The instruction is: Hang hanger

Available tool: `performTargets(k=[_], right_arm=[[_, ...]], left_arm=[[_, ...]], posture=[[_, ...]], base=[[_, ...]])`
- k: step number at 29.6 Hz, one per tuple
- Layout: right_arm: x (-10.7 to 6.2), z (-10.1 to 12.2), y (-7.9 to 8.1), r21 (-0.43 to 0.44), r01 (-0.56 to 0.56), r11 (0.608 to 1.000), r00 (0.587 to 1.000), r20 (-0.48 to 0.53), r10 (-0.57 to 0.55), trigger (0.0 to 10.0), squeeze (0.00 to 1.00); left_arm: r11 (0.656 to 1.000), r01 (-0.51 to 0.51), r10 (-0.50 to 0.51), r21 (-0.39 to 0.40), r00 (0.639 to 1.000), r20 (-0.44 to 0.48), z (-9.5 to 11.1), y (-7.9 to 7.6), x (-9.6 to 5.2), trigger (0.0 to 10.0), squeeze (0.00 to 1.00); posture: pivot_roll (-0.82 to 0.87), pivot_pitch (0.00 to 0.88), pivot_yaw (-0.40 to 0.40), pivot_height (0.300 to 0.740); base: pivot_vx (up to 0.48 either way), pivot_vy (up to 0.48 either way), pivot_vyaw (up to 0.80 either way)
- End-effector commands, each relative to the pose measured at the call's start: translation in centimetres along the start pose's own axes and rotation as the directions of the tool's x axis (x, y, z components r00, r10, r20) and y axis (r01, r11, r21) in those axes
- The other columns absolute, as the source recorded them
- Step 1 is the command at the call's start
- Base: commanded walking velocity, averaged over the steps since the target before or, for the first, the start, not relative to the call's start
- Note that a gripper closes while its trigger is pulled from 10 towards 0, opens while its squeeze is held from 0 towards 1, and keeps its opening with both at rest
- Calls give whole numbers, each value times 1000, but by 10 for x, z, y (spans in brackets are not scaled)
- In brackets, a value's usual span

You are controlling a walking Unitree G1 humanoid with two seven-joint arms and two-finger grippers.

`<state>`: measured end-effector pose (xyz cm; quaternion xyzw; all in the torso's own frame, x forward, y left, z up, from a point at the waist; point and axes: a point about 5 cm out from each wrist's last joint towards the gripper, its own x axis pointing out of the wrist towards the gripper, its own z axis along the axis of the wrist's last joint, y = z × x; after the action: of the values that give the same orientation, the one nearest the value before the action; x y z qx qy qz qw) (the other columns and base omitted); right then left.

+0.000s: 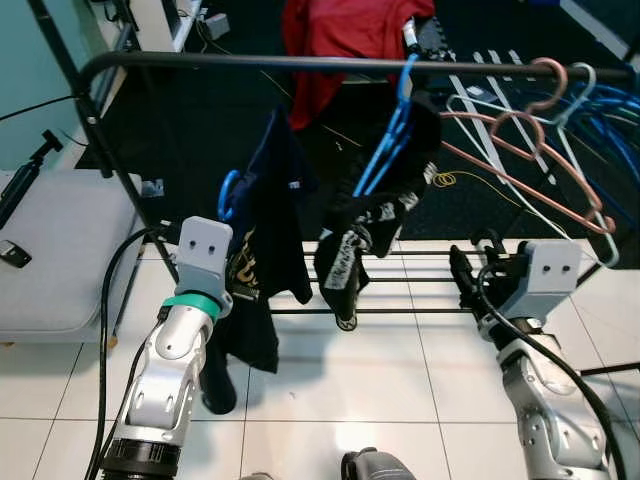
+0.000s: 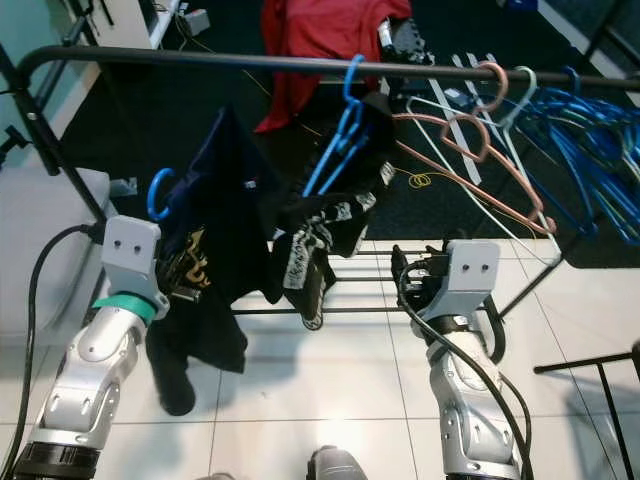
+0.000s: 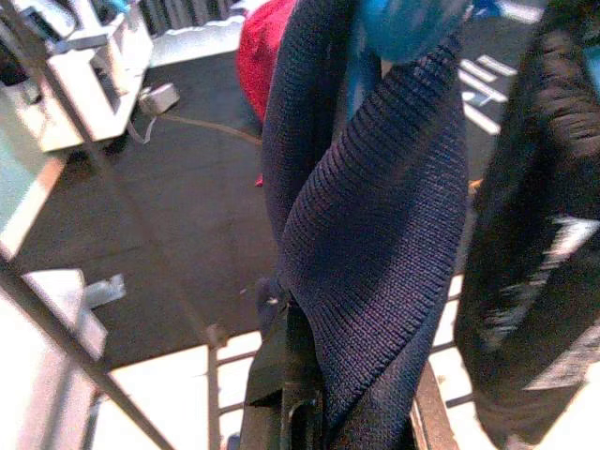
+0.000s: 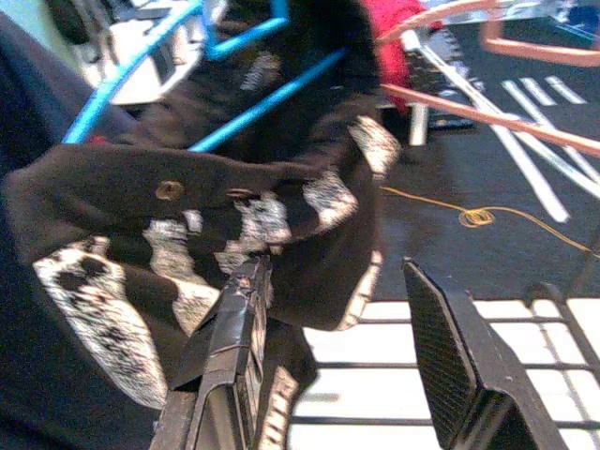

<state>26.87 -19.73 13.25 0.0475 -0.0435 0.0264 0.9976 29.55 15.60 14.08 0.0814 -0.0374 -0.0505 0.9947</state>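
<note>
Left tool (image 1: pixel 238 262) clenched on a dark blue garment (image 1: pixel 268 215) on a blue hanger (image 1: pixel 229 192), below the clothes rail (image 1: pixel 300 63).

The hanger's hook shows at 9 o'clock of the garment, well under the rail and not hooked on it. At 3 o'clock of it, a second blue hanger (image 1: pixel 388 130) hangs from the rail, carrying a black patterned garment (image 1: pixel 372 225). The right tool (image 4: pixel 347 328) stands released, fingers apart, just beside that black garment at its 4 o'clock. Pink and white hangers (image 1: pixel 530 130) crowd the rail toward 2 o'clock. A red cloth (image 1: pixel 345 40) lies beyond the rail at 12 o'clock, over a dark floor mat.
</note>
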Motion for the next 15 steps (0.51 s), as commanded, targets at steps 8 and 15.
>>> performTargets(k=[8, 15], right_arm=[[-1, -6, -3, 6, 16, 1000, 1000, -11, -16, 10000, 0], [0, -6, -2, 8, 14, 1000, 1000, -12, -14, 10000, 0]], left_arm=[[1000, -5, 4, 7, 999, 36, 9, 0, 4, 10000, 0], [1000, -3, 2, 6, 999, 36, 10, 0, 4, 10000, 0]], posture=[[-158, 0, 58, 740], [-155, 0, 57, 740]], base=[[296, 0, 0], [278, 0, 0]])
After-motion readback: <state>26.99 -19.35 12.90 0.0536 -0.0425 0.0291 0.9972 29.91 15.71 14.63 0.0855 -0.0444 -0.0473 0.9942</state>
